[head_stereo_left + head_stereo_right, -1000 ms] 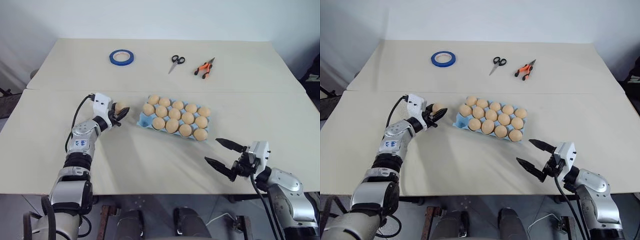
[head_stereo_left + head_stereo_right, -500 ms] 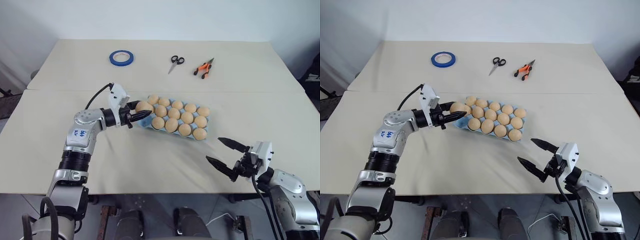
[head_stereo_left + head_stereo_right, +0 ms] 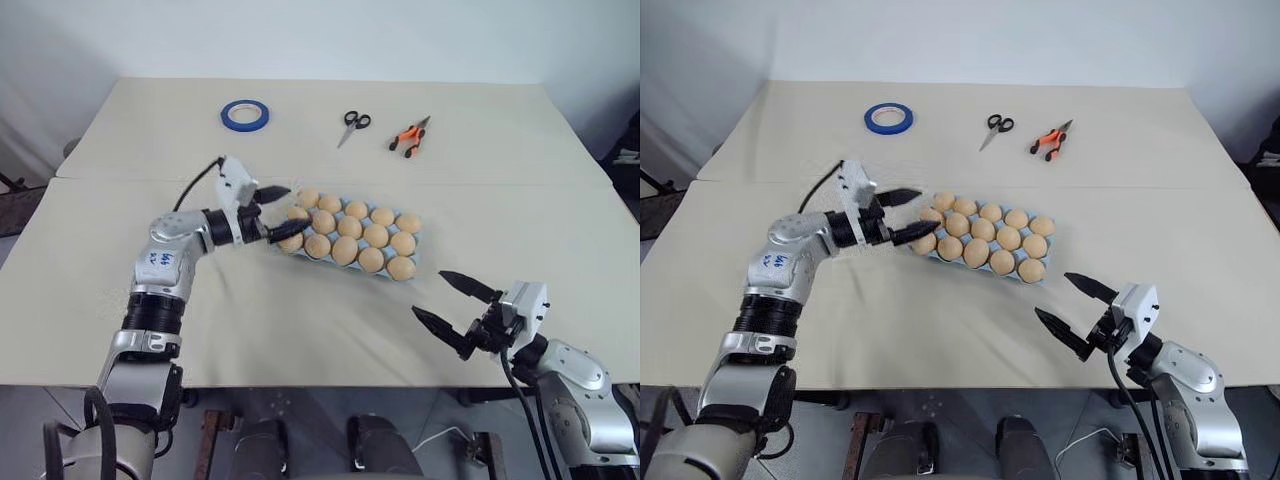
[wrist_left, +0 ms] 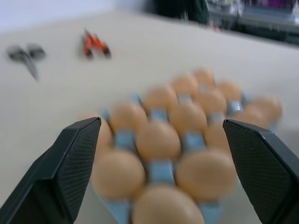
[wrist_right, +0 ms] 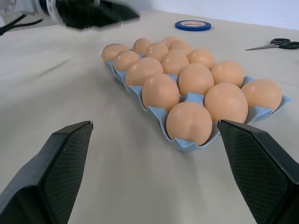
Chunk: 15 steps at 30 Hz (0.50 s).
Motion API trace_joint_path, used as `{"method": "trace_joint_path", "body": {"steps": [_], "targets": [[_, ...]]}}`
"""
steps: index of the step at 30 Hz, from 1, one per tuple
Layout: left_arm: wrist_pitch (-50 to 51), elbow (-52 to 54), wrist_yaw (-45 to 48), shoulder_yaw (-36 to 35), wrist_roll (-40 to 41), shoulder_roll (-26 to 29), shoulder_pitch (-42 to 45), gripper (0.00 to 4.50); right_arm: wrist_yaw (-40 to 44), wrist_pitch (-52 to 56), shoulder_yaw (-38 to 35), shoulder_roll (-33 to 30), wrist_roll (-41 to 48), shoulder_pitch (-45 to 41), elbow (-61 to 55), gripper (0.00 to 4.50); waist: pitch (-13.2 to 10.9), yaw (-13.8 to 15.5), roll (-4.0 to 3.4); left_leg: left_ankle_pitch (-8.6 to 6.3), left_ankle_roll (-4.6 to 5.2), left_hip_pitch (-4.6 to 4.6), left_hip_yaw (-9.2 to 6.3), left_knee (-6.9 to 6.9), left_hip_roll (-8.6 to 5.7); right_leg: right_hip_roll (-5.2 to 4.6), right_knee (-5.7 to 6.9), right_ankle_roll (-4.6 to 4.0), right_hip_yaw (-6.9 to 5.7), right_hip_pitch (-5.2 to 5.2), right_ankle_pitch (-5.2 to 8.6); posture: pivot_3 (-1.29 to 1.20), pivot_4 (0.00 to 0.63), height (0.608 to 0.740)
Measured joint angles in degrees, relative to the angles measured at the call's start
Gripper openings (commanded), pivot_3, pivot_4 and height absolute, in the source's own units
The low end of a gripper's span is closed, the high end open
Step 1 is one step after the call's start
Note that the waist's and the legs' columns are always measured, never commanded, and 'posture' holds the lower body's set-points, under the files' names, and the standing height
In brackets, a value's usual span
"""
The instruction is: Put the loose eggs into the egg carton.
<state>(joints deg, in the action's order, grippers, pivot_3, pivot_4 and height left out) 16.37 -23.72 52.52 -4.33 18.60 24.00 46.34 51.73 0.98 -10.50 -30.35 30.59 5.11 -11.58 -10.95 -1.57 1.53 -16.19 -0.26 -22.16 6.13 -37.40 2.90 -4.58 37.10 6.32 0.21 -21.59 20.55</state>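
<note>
- The eggs (image 3: 348, 228) are light, smooth and brittle; judged best pinched gently across the middle.
- All of them sit in the cups of the egg carton (image 3: 284, 243) mid-tabletop (image 3: 300, 310).
- The left hand (image 3: 279, 213), clamped on an egg a second ago, now spreads empty at the carton's near-left corner, the egg dropped in.
- The right hand (image 3: 449, 298) hangs apart, unmoved.

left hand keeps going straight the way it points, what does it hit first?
Most likely the eggs at the near-left corner of the egg carton. The open left hand points across that end, fingers straddling the corner egg. Height over the eggs is unclear.
</note>
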Motion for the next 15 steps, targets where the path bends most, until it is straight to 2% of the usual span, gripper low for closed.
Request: {"method": "trace_joint_path", "body": {"steps": [4,8,15], "targets": [[3.25,0.3,2.73,-1.99,3.21,2.43,-0.07,4.45,0.2,0.14,-0.2,-0.91,0.04,-2.43,0.04,4.5,0.0,-0.2,0.0,0.02,-0.03,0.03,0.02,0.01,0.01,0.04,0.03,0.0,0.0,-0.01,0.0,0.0,0.15,0.74],[1.99,1.09,9.5,-2.09,3.91,7.83,-3.98,4.45,2.3,0.19,-1.36,-3.67,0.23,-5.47,0.85,4.5,0.0,-0.07,0.0,0.02,-0.04,0.02,0.02,0.02,0.02,0.04,-0.01,0.0,0.0,-0.01,0.0,0.0,0.15,0.74],[1.5,2.2,21.18,-4.2,6.02,18.25,-10.99,4.45,10.09,0.17,-3.0,-9.83,0.3,-14.78,10.06,4.5,-0.01,-0.06,0.0,0.0,0.03,0.0,0.0,0.02,0.05,-0.13,-0.05,-0.01,-0.01,-0.01,0.0,0.0,0.15,0.74]]}}
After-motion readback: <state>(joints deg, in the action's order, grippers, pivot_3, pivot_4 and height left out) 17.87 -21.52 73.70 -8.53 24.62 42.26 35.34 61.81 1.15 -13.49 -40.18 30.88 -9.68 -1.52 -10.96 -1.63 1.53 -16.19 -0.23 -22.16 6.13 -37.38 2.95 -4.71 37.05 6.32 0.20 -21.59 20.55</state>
